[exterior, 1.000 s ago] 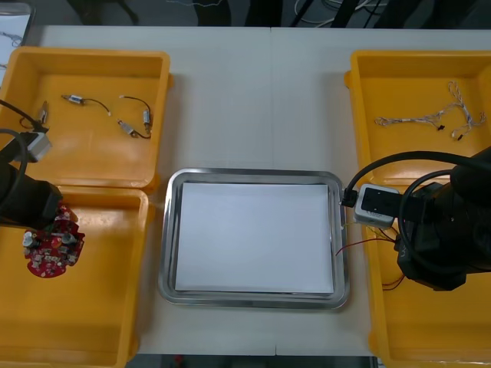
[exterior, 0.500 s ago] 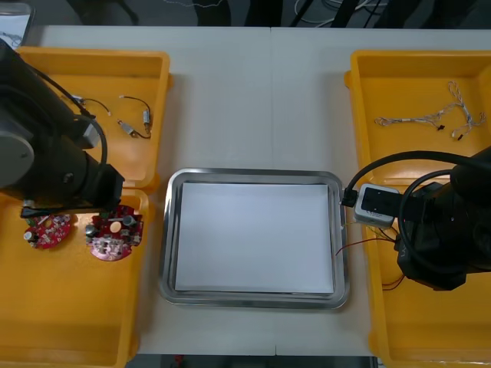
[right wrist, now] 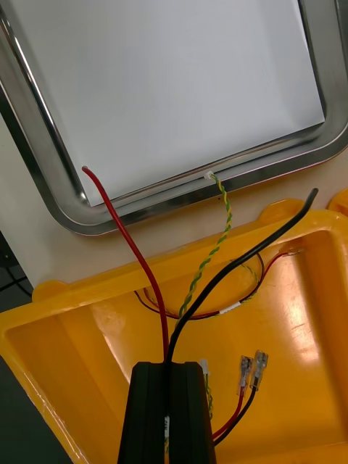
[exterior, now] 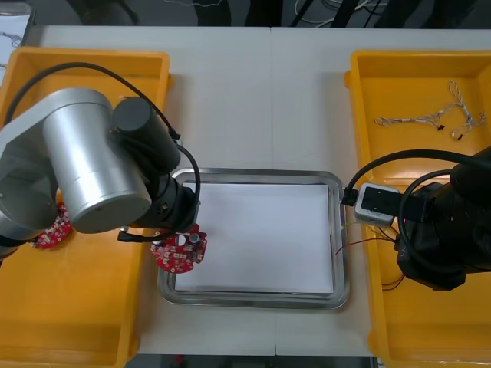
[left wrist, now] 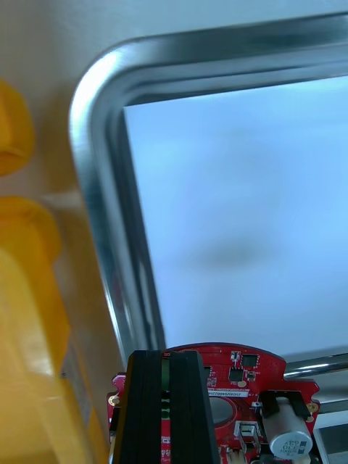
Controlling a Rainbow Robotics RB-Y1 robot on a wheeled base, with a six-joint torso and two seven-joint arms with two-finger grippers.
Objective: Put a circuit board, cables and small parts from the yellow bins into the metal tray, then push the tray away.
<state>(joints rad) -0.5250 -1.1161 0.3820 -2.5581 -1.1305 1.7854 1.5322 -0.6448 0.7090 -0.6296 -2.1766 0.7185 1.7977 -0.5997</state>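
My left gripper [left wrist: 165, 395] is shut on the edge of a round red circuit board [left wrist: 246, 395]. In the front view that circuit board [exterior: 180, 252] hangs over the near-left rim of the metal tray [exterior: 253, 174], which is white inside. A second red board [exterior: 52, 231] lies in the near left yellow bin [exterior: 84, 307]. My right gripper [right wrist: 172, 377] is shut over the near right bin [right wrist: 304, 290]. A red cable [right wrist: 125, 232] and a black cable [right wrist: 239, 254] rise from between its fingers. A twisted yellow cable [right wrist: 214, 243] reaches toward the tray rim [right wrist: 43, 167].
My left arm [exterior: 92, 165] covers much of the far left bin [exterior: 46, 61]. The far right bin [exterior: 406, 84] holds a twisted light cable [exterior: 437, 116]. My right arm [exterior: 441, 230] sits over the near right bin [exterior: 383, 322]. Bare table lies beyond the tray.
My left arm has carried a circuit board rightward out of the near left bin to the tray's left rim. The right arm has not moved.
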